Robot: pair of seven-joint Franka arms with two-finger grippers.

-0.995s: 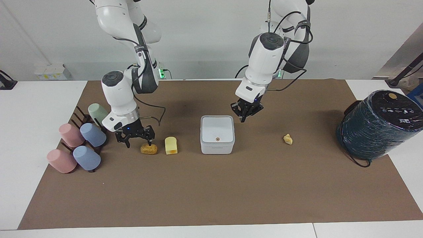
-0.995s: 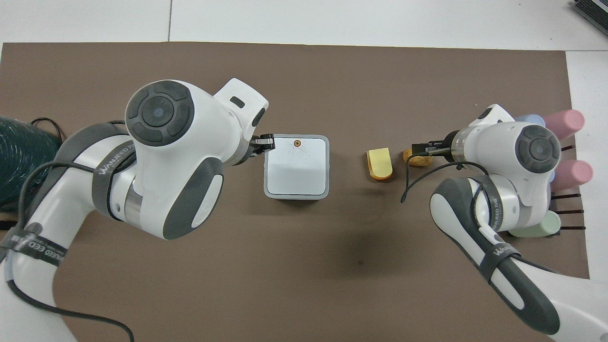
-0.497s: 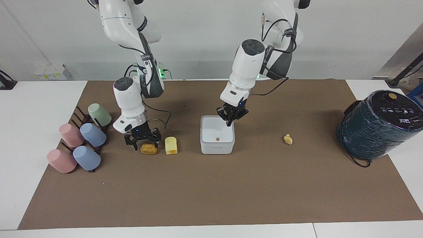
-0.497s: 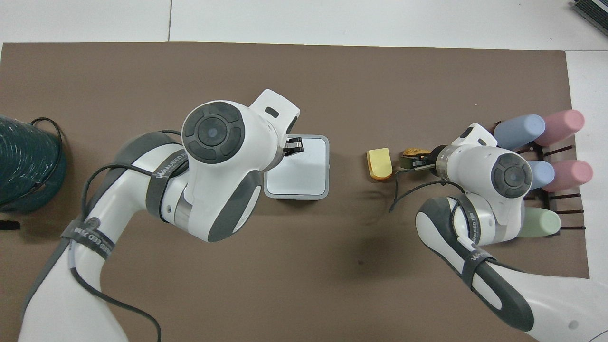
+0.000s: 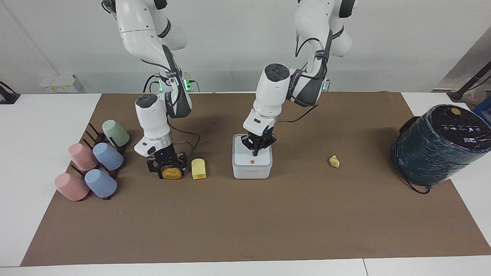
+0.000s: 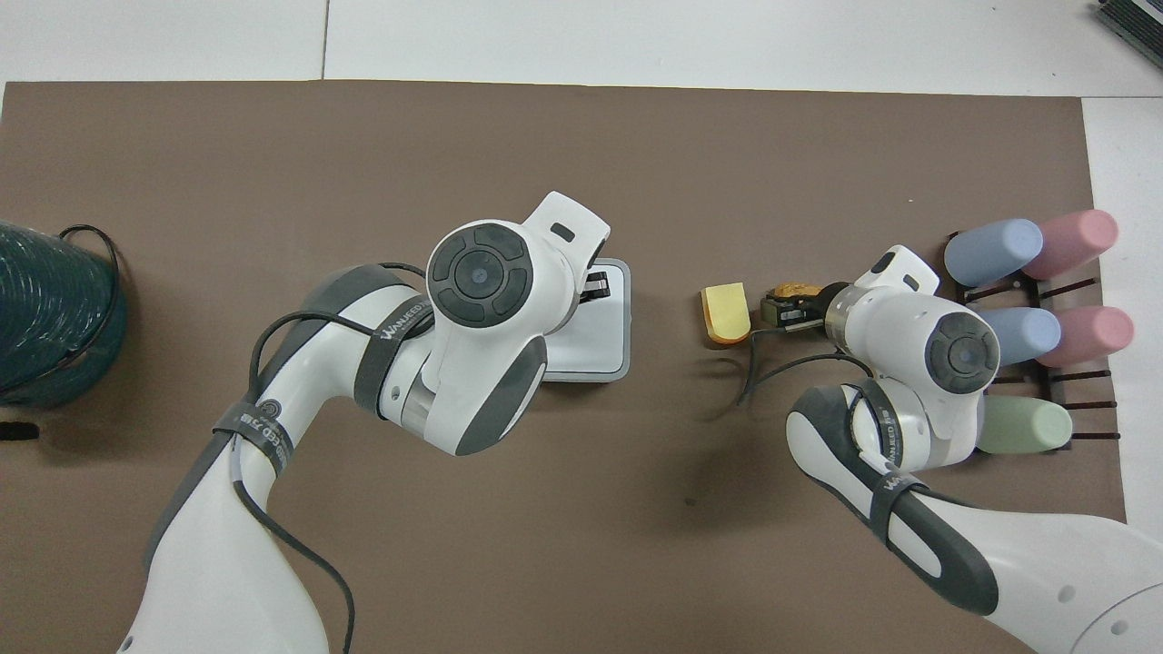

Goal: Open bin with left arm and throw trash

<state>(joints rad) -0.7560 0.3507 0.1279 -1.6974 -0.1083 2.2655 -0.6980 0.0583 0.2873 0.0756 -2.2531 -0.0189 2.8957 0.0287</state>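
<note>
The white bin [image 5: 252,168] stands mid-table with its lid down; the orange dot [image 5: 252,162] shows on the lid. My left gripper [image 5: 256,150] is shut, its tips low over the lid just robot-side of the dot; in the overhead view my left gripper [image 6: 595,284] covers part of the bin [image 6: 600,350]. My right gripper [image 5: 169,170] stands open, lowered around the brown trash lump [image 5: 172,173], a finger on either side; I cannot tell whether they touch it. The yellow toast-shaped block [image 5: 198,169] lies beside it. The tan scrap [image 5: 334,161] lies toward the left arm's end.
Several pastel cups [image 5: 94,166] lie on a dark rack at the right arm's end, close to my right gripper [image 6: 786,311]. A big dark teal wrapped cylinder [image 5: 441,143] stands at the left arm's end. The brown mat [image 5: 245,222] covers the table.
My left gripper has swung in from beside the bin to over its lid and come down. My right gripper has dropped around the brown lump and its jaws have narrowed a little.
</note>
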